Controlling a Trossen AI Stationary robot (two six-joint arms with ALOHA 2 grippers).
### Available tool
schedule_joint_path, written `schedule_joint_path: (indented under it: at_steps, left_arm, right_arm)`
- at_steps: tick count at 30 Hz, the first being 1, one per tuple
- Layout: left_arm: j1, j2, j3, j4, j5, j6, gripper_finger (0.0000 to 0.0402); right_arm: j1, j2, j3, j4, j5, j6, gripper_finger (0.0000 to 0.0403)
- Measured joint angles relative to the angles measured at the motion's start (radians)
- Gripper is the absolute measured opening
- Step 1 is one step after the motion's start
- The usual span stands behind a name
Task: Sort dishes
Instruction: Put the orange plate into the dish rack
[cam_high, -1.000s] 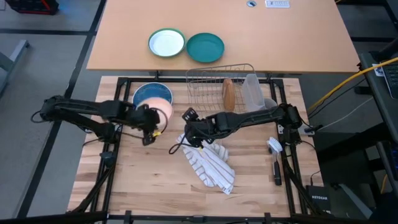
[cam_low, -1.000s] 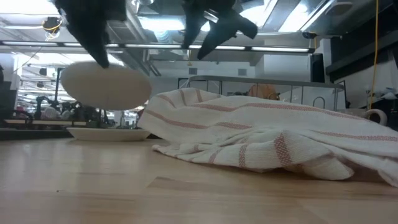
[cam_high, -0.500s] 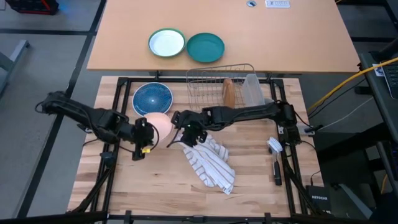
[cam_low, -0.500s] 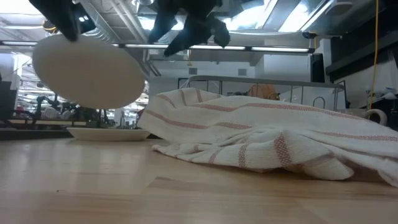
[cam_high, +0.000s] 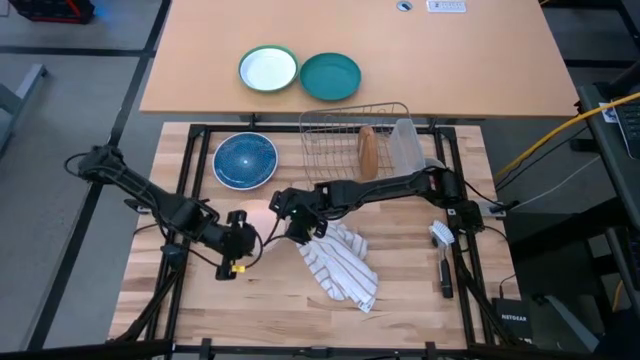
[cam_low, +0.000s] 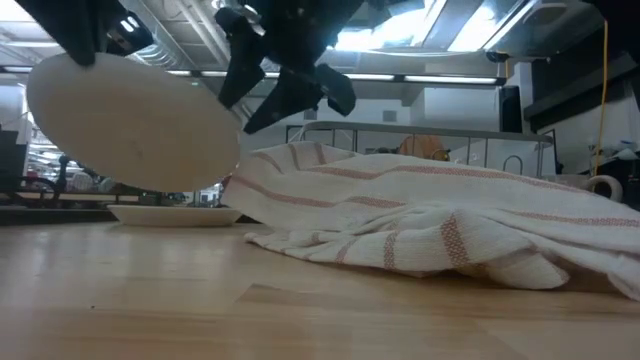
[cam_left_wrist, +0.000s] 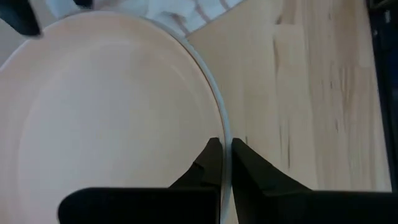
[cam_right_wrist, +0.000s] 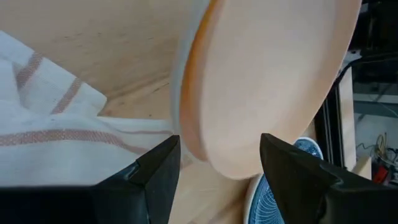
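Observation:
My left gripper (cam_high: 240, 232) is shut on a pale tan plate (cam_high: 256, 213) with an off-white underside (cam_low: 130, 125), held above the wood. My right gripper (cam_high: 288, 212) is open just to the plate's right. In the right wrist view its fingers stand on either side of the plate's edge (cam_right_wrist: 193, 124) without touching. The dark blue plate (cam_high: 245, 160) lies flat on the table behind them, and its pale rim (cam_low: 175, 214) shows in the low view. A brown plate (cam_high: 368, 152) stands on edge in the wire rack (cam_high: 340, 135). No plain white plate shows. My left gripper pinches the tan plate's rim (cam_left_wrist: 225, 134) between its two fingers (cam_left_wrist: 211, 158), one on the upper face and one on the underside. It comes from the table's left side. The plate is lifted clear and tilted.
A striped towel (cam_high: 340, 262) lies bunched right of the grippers. A brush (cam_high: 441, 255) lies near the right edge. On the far tabletop sit a green-rimmed white plate (cam_high: 268, 70) and a teal plate (cam_high: 330, 76). Bare wood (cam_high: 230, 300) lies near the front left.
My left gripper has carried the tan plate from above the blue plate toward the table's near edge, still shut on its rim. The plate now hangs nearer the low camera. My right gripper has moved left toward the plate, staying open.

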Motion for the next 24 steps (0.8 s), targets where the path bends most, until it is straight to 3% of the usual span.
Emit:
schedule_joint_path:
  at_steps: [15, 24]
  left_arm:
    - [-0.024, 0.023, 0.0, 0.074, 0.001, 0.02, 0.0004]
    - [-0.051, 0.023, 0.0, 0.066, 0.0, -0.011, 0.0003]
  right_arm:
    - [0.001, 0.008, 0.002, 0.004, -0.108, 0.0, 0.0224]
    - [0.001, -0.004, 0.022, -0.068, -0.033, 0.001, 0.0224]
